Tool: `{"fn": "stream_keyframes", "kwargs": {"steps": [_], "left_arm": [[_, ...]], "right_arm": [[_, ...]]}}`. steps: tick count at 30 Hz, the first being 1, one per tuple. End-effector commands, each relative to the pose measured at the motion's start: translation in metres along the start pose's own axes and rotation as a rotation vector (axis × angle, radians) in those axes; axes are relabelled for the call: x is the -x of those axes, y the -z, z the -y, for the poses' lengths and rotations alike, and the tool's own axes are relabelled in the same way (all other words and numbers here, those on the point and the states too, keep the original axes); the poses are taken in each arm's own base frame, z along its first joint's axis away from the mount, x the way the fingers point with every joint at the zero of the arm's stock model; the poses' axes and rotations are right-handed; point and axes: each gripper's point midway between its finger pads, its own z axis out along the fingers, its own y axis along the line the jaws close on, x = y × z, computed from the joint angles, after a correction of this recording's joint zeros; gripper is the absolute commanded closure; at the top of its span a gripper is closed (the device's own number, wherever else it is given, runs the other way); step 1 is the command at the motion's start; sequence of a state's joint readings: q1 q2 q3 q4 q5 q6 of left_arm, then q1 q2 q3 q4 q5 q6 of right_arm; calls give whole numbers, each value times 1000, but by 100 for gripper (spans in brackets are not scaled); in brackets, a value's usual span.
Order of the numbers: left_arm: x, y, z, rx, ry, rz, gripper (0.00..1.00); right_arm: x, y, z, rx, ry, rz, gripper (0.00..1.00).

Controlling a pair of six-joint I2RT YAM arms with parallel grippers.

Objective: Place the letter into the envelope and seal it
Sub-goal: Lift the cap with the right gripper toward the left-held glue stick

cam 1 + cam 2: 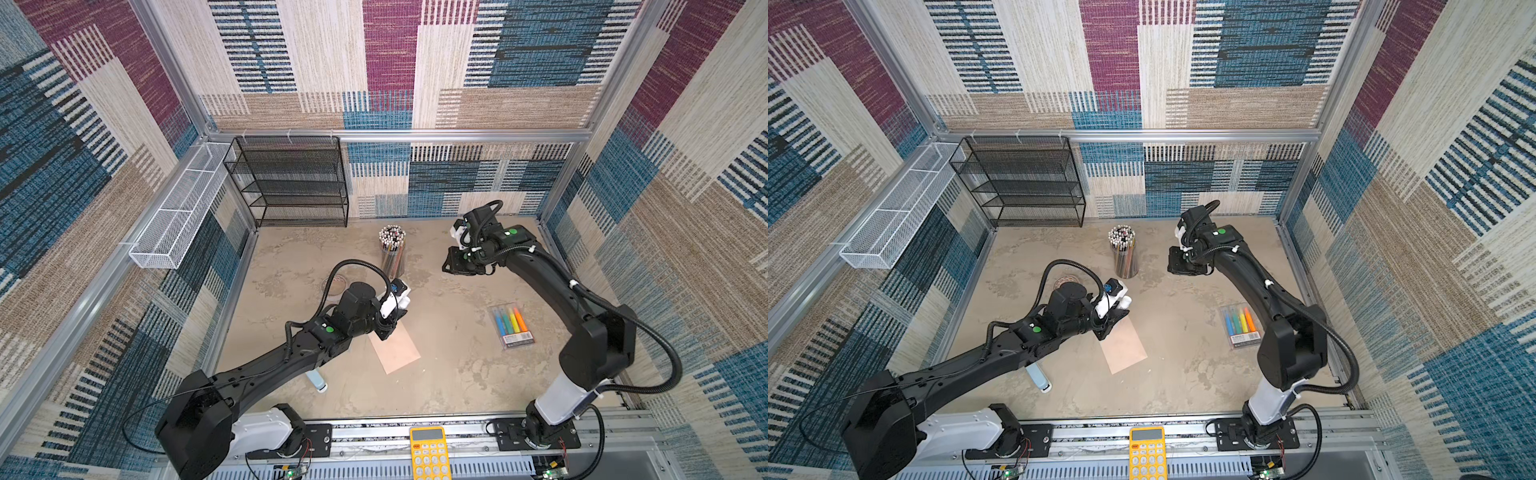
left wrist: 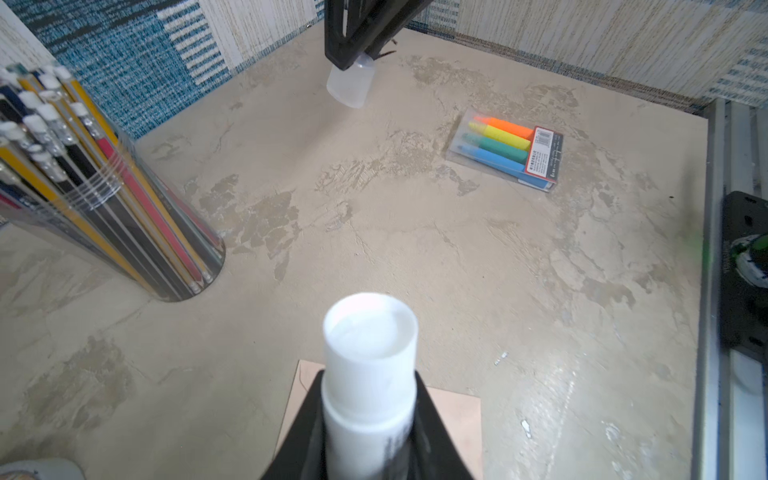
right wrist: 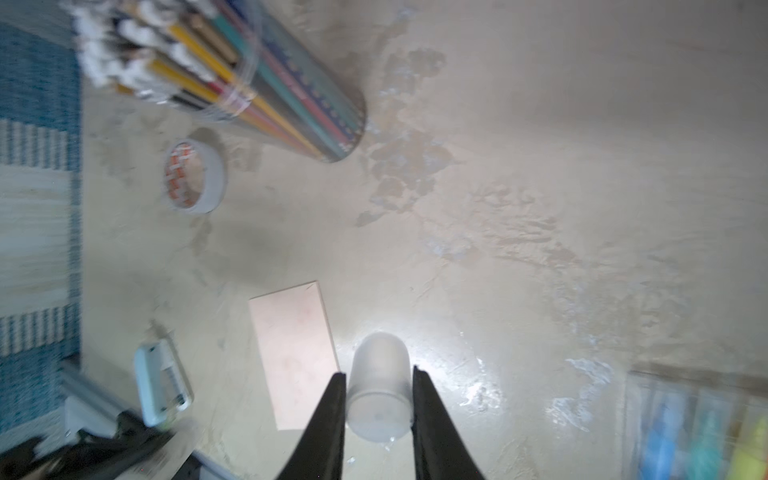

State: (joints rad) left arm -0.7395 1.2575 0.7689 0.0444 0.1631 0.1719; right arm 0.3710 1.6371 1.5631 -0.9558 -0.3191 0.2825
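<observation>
**Q:** Starting on your left, what are you holding?

**Me:** My left gripper (image 2: 369, 376) is clamped around a white glue stick (image 2: 370, 332). The jaws are only partly closed because the tube fills them, and its open end points away from my wrist.

**Q:** Where is the envelope?

**Me:** The envelope (image 1: 397, 351) lies flat on the table, beneath and behind that gripper. Its far end is below my raised gripper. I see no red letter anywhere, so I judge it is inside already. I can't make out the flap.

**Q:** And further right?

**Me:** Past the pencil cup (image 1: 391, 249), my right gripper (image 3: 378, 372) pinches the translucent cap (image 3: 376, 353). It is raised and well apart from the envelope. The highlighter pack (image 1: 511, 326) sits beyond that.

**Q:** So how do you glue well?

**Me:** I should tip the stick down until its face meets the paper squarely. Then I draw one light stroke along the flap's edge. Thin paper skids and buckles under a hard push, and my right gripper is busy with the cap, so nothing pins the envelope down.
</observation>
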Motion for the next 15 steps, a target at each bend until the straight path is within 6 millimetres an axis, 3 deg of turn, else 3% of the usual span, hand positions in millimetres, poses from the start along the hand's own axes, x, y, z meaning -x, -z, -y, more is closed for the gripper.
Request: {"fn": "stream_keyframes", "kwargs": {"steps": [1, 9, 15], "left_arm": [[18, -5, -7, 18, -82, 54, 100], [32, -10, -11, 16, -132, 74, 100], [40, -7, -10, 6, -139, 107, 100]], "right_arm": [[-2, 24, -44, 230, 93, 43, 74], [-20, 62, -85, 472, 158, 65, 73], [-31, 68, -97, 574, 162, 39, 73]]}}
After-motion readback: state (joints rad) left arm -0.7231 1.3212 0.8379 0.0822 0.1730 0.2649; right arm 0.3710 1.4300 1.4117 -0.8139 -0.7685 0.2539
